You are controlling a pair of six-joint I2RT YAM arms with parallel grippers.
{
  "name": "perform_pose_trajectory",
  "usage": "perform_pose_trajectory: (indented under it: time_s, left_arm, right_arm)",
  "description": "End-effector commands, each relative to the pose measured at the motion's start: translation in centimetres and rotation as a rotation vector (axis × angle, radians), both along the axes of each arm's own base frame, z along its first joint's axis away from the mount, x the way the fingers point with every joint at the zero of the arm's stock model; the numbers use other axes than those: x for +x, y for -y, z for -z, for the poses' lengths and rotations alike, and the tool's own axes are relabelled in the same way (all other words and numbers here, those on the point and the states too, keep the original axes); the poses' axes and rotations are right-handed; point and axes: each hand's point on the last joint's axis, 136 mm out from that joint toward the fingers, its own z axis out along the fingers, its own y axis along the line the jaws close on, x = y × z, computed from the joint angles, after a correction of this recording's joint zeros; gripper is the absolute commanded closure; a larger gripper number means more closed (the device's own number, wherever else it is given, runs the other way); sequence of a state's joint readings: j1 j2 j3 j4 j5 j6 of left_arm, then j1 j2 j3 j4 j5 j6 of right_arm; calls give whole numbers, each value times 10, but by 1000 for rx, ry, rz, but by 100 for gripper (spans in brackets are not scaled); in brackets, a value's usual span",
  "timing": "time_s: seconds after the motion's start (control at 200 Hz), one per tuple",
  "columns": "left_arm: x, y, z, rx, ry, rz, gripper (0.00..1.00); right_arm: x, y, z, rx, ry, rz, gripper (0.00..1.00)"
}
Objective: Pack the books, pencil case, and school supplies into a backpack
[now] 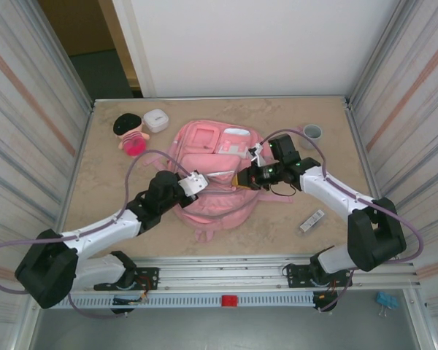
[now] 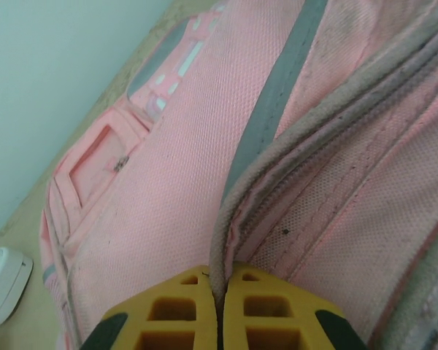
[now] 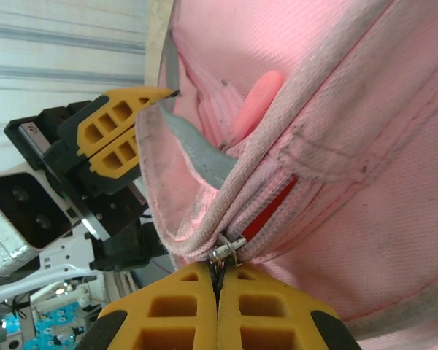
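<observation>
The backpack (image 1: 204,146) lay flat in the middle of the worktop (image 1: 102,197), its top towards the near edge and its straps trailing towards the near edge. Both arms reached in over its upper half from either side.

The left hand (image 2: 219,292) was closed. In the left wrist view its yellow fingers (image 2: 171,317) met with a ridge of the backpack's piped seam pinched between them. The right wrist view showed that same hand from across the bag, clamped on the fabric lip with its grey trim and holding it raised off the panel beneath.

The right hand (image 3: 219,284) was closed as well. Its fingers (image 3: 270,317) were pressed together just below the metal zip pull (image 3: 228,248), and they appeared to grip the pull's tab, though the contact itself was hidden between them. Beside the pull the zip gaped a little and a strip of red showed in the slit.

The white stick (image 1: 312,220) lay on the bare worktop near the right edge, towards the near-right corner, well apart from the backpack and beside the right arm's elbow. A grey cup (image 1: 312,132) stood by the far-right corner. A black-haired pink doll (image 1: 131,134) and a small rounded white box (image 1: 155,120) sat close together by the far-left corner, the box just beside the backpack's bottom.
</observation>
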State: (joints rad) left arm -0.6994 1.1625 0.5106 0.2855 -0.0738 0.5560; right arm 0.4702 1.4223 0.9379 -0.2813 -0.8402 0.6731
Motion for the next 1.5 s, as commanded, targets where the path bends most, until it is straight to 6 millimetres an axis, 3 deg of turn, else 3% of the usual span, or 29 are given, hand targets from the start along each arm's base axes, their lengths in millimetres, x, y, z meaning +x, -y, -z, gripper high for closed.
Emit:
perform_pose_trajectory:
  time_s: [0.0, 0.04, 0.236, 0.316, 0.541, 0.712, 0.952, 1.158, 1.498]
  left_arm:
    - [19, 13, -50, -117, 122, -47, 100]
    - [18, 14, -50, -122, 127, -35, 100]
    - [5, 14, -49, -147, 125, 76, 100]
    - [2, 11, -50, -153, 131, 99, 100]
    - [0, 9, -55, -158, 134, 118, 100]
    - [2, 9, -55, -168, 127, 106, 100]
    - [2, 9, -59, -186, 133, 104, 100]
    - [3, 11, -59, -196, 127, 105, 100]
    - [2, 11, -59, -207, 128, 108, 100]
  right_arm:
    - [-31, -25, -34, 123, 10, -126, 100]
    - [-29, -22, -32, 109, 11, -117, 96]
    - [-3, 19, -18, 19, 24, 5, 56]
    - [8, 33, -16, 8, 34, 40, 49]
    - [12, 31, -15, -30, 97, -28, 46]
    - [-11, 12, -17, -127, 204, -117, 46]
    - [-3, 44, 7, -501, 324, -25, 44]
    - [-5, 26, 6, -501, 364, -62, 43]
    - [5, -4, -7, -362, 360, -13, 43]
